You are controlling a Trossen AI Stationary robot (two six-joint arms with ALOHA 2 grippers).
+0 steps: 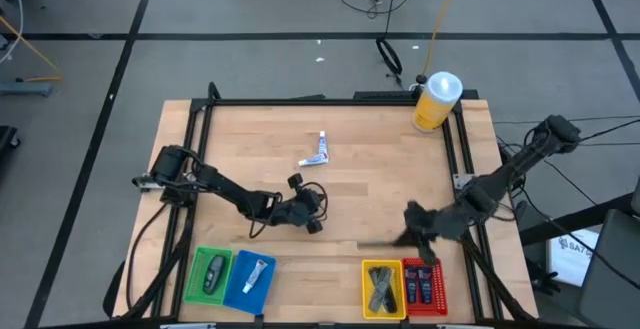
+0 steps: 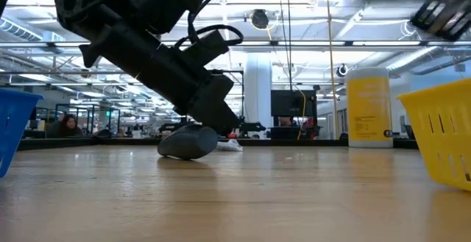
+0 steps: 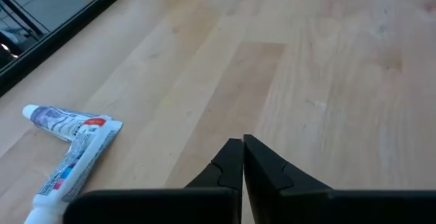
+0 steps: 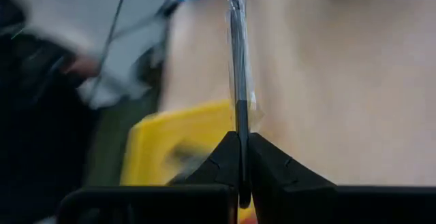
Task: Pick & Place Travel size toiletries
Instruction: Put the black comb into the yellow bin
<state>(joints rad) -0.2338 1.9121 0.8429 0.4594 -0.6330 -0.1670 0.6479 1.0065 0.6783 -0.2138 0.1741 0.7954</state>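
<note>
My right gripper [image 1: 410, 235] is shut on a slim black stick in a clear wrapper [image 4: 236, 60], just far of the yellow bin [image 1: 383, 289]. It shows blurred at the low view's top right [image 2: 441, 10]. My left gripper [image 1: 316, 219] is shut with nothing between its fingers [image 3: 242, 157], low over the table's middle. A dark grey oval mini bottle [image 2: 188, 143] lies on the table right under it. Two white-and-blue tubes [image 1: 315, 151] lie crossed on the table farther back, and they also show in the left wrist view [image 3: 71, 149]. My right gripper pinches the black stick by its near end [image 4: 240, 137] between its two fingers. The stick runs straight out ahead of the fingers, in line with them, toward the table's left [image 1: 375, 241], and it is clear of the table. My left gripper stands right over the grey mini bottle; I cannot tell whether it touches it.
A green bin [image 1: 208, 274] and a blue bin [image 1: 250, 279] stand at the near left, each with an item in it. The yellow bin and a red bin [image 1: 424, 284] stand at the near right. A large yellow bottle [image 1: 437, 101] stands at the far right corner.
</note>
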